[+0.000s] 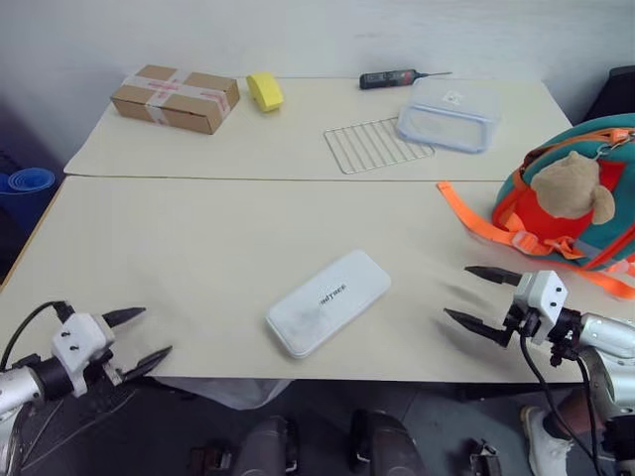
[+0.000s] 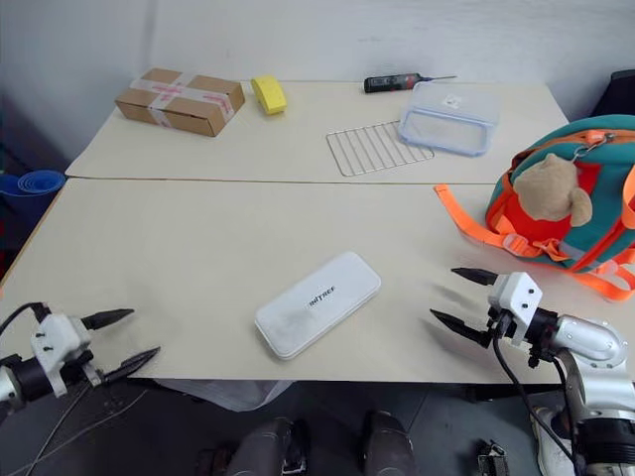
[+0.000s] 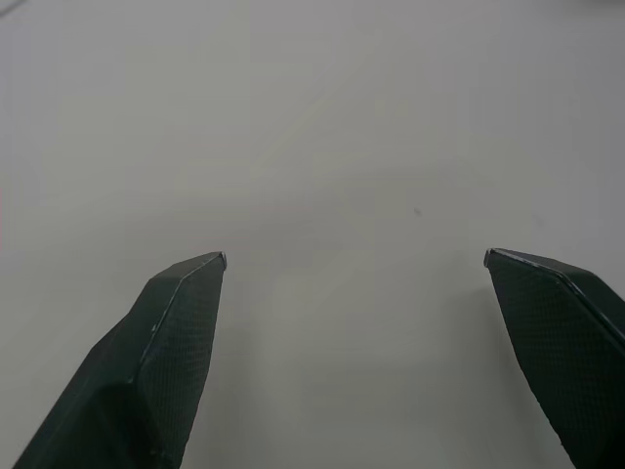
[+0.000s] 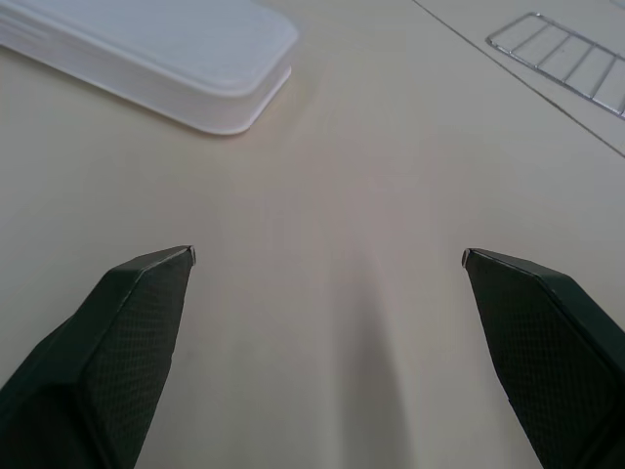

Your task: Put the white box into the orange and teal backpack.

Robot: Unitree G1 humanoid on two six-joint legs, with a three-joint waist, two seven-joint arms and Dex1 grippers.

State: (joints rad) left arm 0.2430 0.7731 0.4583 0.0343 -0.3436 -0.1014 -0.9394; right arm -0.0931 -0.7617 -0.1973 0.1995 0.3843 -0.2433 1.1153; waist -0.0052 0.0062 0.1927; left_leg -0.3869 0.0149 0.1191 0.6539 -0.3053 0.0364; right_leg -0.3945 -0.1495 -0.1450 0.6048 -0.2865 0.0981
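A: How are the two grippers found, taken against the white box [image 1: 328,301]?

B: The left gripper [image 1: 145,340] is seen well apart from the white box, off its near-left side at the front edge of the table [image 1: 169,258]; its two black fingers [image 3: 166,342] are spread wide with nothing between them; bare tabletop is seen past them in the left wrist view. The right gripper [image 1: 482,297] is set on the opposite side of the white box, near it but not touching; its fingers [image 4: 127,332] are likewise held wide apart and nothing is gripped; a rounded corner of the white box is seen beyond them in the right wrist view.

A: And the white box itself?

B: It is laid flat on the near table, turned at a slant, with small dark lettering on its top face; it is touched by neither gripper.

A: Where is the orange and teal backpack [image 1: 580,193] placed from the white box?

B: Well apart, to its far right at the table's right edge; a tan plush bear [image 1: 573,185] is seen on the orange front, and an orange strap [image 1: 474,220] is trailed across the tabletop towards the white box.

A: What else is seen beyond the white box?

B: On the farther table a wire rack [image 1: 375,145] is laid straight behind it; a clear lidded container [image 1: 448,114] overlaps the rack's right corner; a dark pointed tool [image 1: 397,78] is set behind those; a yellow block [image 1: 265,91] and a brown taped cardboard box [image 1: 176,98] are set to the far left of the white box.
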